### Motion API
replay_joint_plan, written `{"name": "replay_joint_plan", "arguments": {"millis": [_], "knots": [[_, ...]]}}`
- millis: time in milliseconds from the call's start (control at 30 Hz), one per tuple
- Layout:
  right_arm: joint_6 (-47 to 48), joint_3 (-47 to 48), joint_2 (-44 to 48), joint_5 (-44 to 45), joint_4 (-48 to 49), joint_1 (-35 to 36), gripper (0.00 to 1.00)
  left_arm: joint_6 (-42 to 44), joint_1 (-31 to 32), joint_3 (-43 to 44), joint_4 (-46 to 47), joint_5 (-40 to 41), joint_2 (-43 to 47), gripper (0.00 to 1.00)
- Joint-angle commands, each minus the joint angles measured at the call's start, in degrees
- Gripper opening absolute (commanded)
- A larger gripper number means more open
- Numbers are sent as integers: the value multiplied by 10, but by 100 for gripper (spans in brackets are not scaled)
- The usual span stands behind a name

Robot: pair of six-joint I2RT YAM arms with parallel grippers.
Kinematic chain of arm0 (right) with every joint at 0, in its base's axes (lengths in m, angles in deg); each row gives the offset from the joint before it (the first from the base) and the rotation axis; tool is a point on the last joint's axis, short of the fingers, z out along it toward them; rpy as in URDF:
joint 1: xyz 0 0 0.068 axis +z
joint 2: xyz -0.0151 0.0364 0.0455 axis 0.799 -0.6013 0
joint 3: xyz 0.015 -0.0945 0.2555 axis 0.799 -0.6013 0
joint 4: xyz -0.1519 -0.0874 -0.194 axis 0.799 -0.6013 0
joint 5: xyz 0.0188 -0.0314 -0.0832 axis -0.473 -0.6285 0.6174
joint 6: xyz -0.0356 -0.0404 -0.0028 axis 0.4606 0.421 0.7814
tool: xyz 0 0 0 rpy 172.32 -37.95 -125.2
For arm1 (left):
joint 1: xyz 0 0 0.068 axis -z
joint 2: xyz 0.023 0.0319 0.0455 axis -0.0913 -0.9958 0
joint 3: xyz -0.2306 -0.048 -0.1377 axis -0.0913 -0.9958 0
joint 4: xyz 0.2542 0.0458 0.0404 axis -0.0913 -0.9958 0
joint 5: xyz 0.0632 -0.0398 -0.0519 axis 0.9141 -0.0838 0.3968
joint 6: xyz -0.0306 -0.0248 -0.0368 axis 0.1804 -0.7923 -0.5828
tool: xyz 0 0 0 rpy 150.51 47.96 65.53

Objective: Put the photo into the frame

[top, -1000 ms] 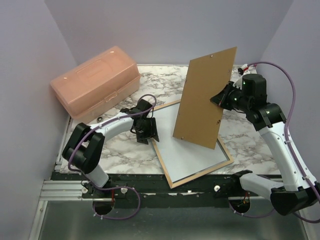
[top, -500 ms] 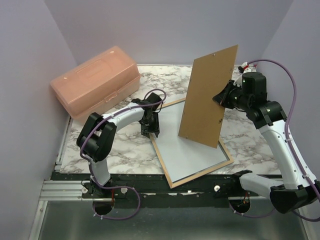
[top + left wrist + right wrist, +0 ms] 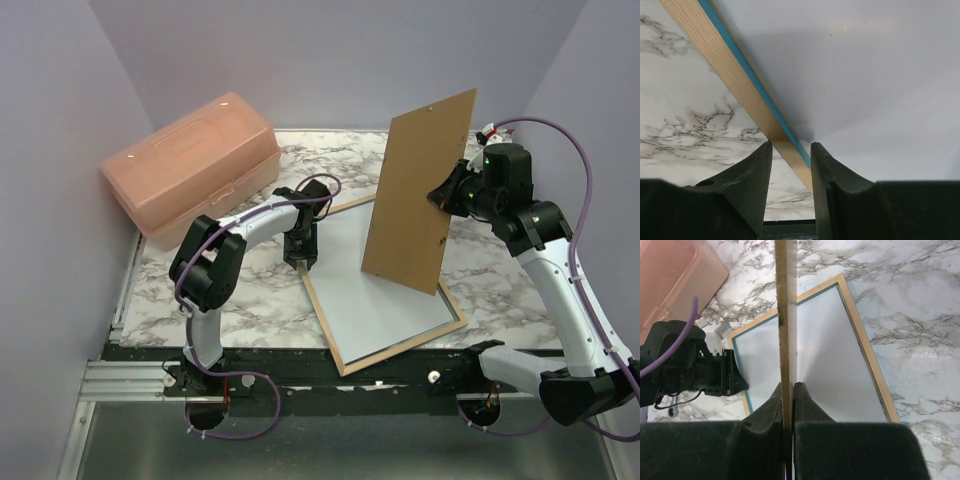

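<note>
- At mid-tabletop (image 3: 250, 290), the frame (image 3: 406, 348) lies pale reverse up, ready for loading from behind.
- Brown backing board (image 3: 415, 190) stands upright, clear of the opening, with the jaws of the right gripper (image 3: 441, 192) clamped on its edge.
- Inside the frame, the photo (image 3: 380, 300) lies white side up.
- Jaws of the left gripper (image 3: 790, 150) are closing on the frame rail nearest the tabletop's left edge, likely to steady it.

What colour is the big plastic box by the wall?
The plastic box is pale salmon pink, clearest in the top external view.
</note>
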Motion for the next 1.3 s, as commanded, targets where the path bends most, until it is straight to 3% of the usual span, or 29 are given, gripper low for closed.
{"name": "replay_joint_plan", "arguments": {"millis": [0,133,433,533,600,667,800,1000,1267], "knots": [[12,27,8,14,21,1,0,35,3,45,-22,33,-34,32],[17,31,10,17,14,1,1,76,3,82,-32,42,-64,15],[22,31,12,22,8,1,0,130,-9,125,-54,100,-100,16],[20,26,11,17,11,1,0,125,-11,108,-42,87,-76,28],[19,25,11,13,13,1,1,113,-11,82,-21,67,-38,47],[19,25,12,11,13,1,0,90,-10,51,-5,46,0,61],[17,21,12,4,14,1,0,42,-10,-24,42,-32,70,70],[11,15,16,-7,18,1,0,-4,-8,-105,78,-84,98,68],[9,19,18,-28,15,1,0,2,-5,-77,62,-69,58,48]]}}
